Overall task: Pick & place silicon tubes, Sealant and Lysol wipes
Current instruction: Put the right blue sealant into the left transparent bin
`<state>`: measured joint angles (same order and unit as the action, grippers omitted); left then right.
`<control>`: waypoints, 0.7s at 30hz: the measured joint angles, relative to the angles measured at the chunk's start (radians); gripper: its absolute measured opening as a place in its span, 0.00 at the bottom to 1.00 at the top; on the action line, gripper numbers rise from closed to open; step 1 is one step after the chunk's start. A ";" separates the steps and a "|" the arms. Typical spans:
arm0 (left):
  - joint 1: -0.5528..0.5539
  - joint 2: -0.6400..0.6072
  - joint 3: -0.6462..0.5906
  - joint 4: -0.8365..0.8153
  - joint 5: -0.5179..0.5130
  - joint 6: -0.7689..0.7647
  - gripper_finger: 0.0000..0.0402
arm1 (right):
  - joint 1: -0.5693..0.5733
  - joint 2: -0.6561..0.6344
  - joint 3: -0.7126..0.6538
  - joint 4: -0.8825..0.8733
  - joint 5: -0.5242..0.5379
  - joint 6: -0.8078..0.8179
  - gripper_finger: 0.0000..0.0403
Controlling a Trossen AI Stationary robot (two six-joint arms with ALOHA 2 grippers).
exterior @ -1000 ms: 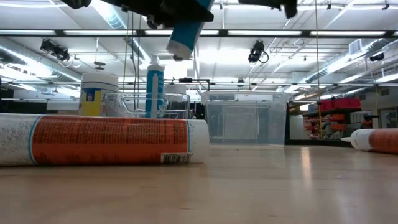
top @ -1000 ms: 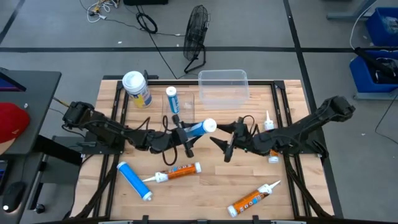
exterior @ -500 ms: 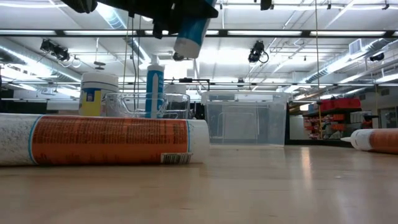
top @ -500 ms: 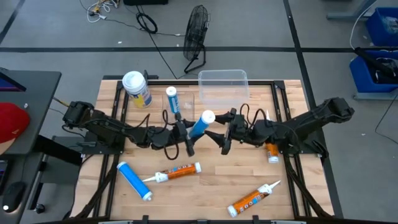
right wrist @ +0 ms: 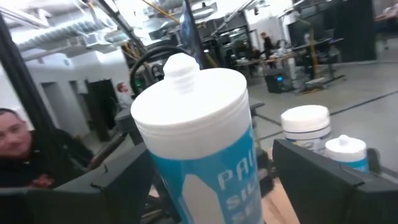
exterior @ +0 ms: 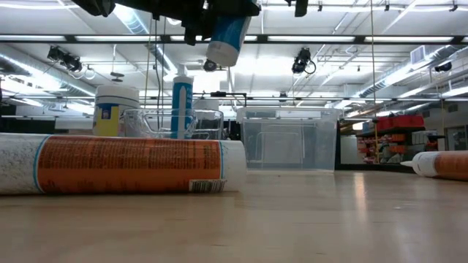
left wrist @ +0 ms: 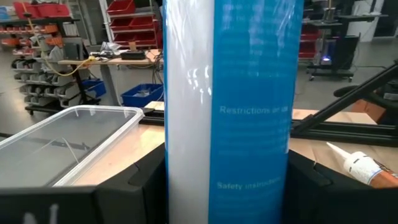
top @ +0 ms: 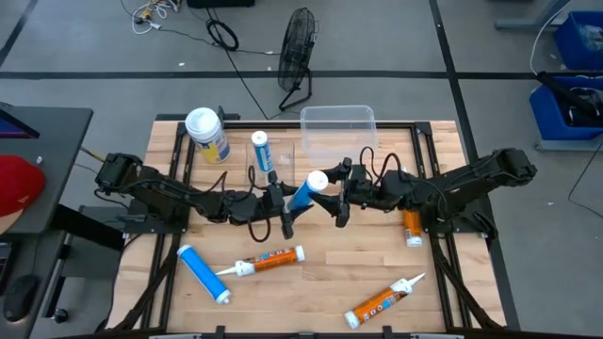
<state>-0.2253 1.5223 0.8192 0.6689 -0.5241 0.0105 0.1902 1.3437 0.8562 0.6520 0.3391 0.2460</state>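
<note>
Tubes lie scattered around the raised one: the left gripper [top: 285, 200] clamps a blue silicone tube [top: 305, 189] above mid-table, white cap pointing toward the right gripper [top: 332, 196], whose fingers stand spread wide on either side of that cap without closing on it. Far of them sits a clear plastic bin [top: 337, 130], with a second blue tube [top: 262, 151] standing upright to its left and the Lysol wipes [top: 207, 135] canister at the far-left corner. On the near side lie a third blue tube [top: 203, 274], an orange sealant cartridge [top: 267, 261] and another sealant cartridge [top: 383, 301]. A further orange cartridge [top: 412, 227] lies under the right arm. A person shows in the right wrist view's background.
</note>
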 joint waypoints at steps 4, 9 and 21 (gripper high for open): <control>0.001 0.000 0.000 -0.002 0.004 -0.004 0.54 | -0.013 0.000 0.000 0.004 -0.020 0.019 0.76; 0.000 0.000 0.000 0.013 0.005 -0.008 0.54 | -0.013 0.003 0.000 0.071 -0.030 0.002 0.74; 0.000 0.000 0.000 0.037 0.009 0.001 0.54 | -0.031 0.102 0.005 0.231 -0.075 -0.047 0.72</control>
<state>-0.2253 1.5223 0.8192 0.7060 -0.5150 0.0114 0.1596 1.4455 0.8610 0.8833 0.2645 0.1990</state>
